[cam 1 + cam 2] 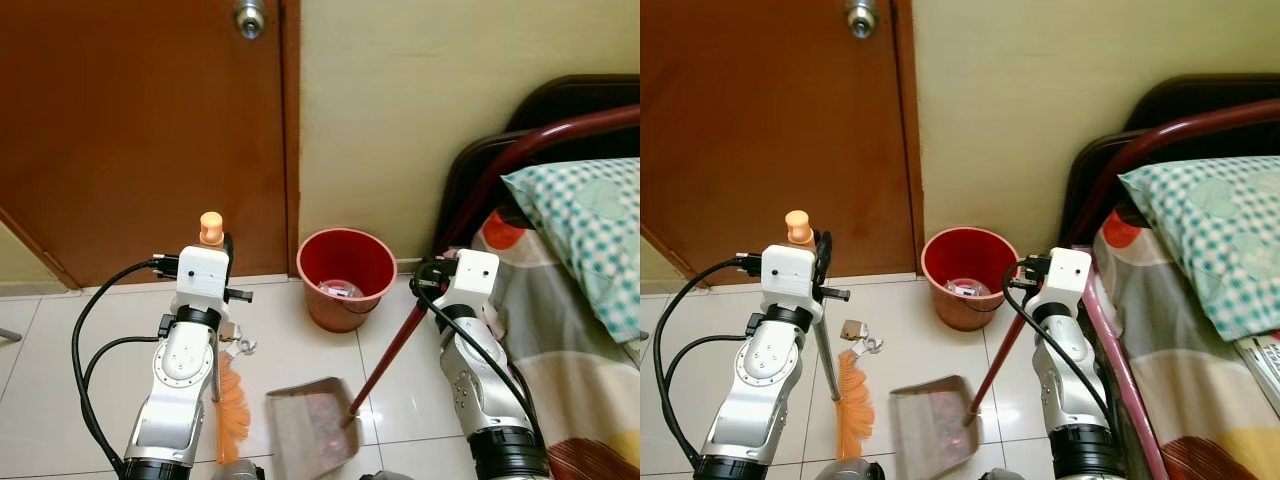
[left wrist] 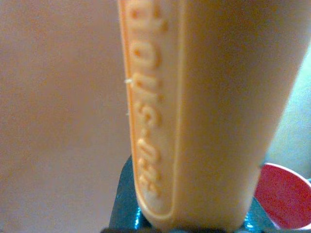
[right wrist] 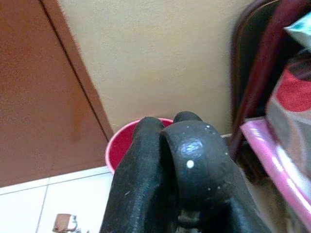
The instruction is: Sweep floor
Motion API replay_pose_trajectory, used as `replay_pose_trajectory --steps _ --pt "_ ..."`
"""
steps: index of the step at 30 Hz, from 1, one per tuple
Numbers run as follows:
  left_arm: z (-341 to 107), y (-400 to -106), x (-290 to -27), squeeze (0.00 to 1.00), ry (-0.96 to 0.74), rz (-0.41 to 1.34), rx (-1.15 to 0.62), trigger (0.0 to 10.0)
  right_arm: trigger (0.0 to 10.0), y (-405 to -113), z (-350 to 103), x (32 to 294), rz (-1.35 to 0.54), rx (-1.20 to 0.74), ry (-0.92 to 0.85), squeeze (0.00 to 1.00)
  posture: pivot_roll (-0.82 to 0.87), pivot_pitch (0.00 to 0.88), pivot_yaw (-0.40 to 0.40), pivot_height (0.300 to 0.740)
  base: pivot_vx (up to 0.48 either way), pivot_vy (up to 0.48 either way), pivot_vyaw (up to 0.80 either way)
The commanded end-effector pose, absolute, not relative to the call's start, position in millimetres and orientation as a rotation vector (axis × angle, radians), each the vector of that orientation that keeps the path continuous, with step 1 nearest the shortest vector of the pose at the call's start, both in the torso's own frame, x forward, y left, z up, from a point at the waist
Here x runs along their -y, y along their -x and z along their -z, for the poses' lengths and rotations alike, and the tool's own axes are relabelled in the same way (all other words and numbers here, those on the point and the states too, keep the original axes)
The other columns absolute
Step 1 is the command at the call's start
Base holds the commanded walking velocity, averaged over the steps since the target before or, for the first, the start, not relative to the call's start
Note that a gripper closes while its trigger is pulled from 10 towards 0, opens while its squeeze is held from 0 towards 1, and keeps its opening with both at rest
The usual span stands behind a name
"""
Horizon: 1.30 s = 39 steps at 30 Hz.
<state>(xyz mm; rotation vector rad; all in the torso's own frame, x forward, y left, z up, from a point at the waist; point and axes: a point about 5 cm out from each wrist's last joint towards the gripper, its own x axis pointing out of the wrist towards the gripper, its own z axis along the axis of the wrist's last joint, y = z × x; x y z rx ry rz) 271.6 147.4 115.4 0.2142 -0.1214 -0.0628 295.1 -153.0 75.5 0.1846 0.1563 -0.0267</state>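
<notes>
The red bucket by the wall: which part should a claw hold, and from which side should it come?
Probably the front rim of the red bucket, from above, one finger inside and one outside. It stands upright with an open mouth, and the wall is close behind it, so the near side is freer. The left claw holds the broom, the right claw the dustpan handle.

Both silver arms reach forward and slightly inward, forearms raised, black cables looping from each wrist. The left gripper [image 1: 818, 262] sits at the top of its white wrist block, its black fingers [image 1: 824, 255] closed around a handle. The right gripper [image 3: 170, 160] has its two black fingers [image 3: 194, 160] pressed together around a pole.
</notes>
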Motion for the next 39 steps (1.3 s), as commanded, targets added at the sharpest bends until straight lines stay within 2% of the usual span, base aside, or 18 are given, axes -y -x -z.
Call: replay_pose_trajectory --steps 1,10,23,29,39 --pt "-118 -273 -145 0.0 -0.208 0.072 0.126 10.0 10.0 -299 -83 151 0.023 -0.125 -0.194 0.0 0.0 0.077 -0.032 0.74 0.289 0.277 0.0" --pt "-117 -272 -146 0.0 -0.206 0.074 0.123 10.0 10.0 -300 -85 151 0.025 -0.119 -0.191 0.0 0.0 0.081 -0.032 0.74 0.272 0.268 0.0" --pt "-118 -273 -146 0.0 -0.208 0.076 0.129 10.0 10.0 -301 -86 152 0.03 -0.116 -0.184 0.0 0.0 0.084 -0.031 0.74 0.0 0.0 0.0" --pt "-118 -272 -145 0.0 -0.204 0.079 0.127 10.0 10.0 -302 -86 153 0.029 -0.117 -0.181 0.0 0.0 0.085 -0.032 0.74 0.212 0.0 0.0" --pt "-134 -276 -126 0.0 -0.253 0.206 0.233 10.0 10.0 -306 -92 159 0.045 -0.088 -0.184 0.0 0.0 0.089 -0.037 0.74 0.0 0.0 0.0"
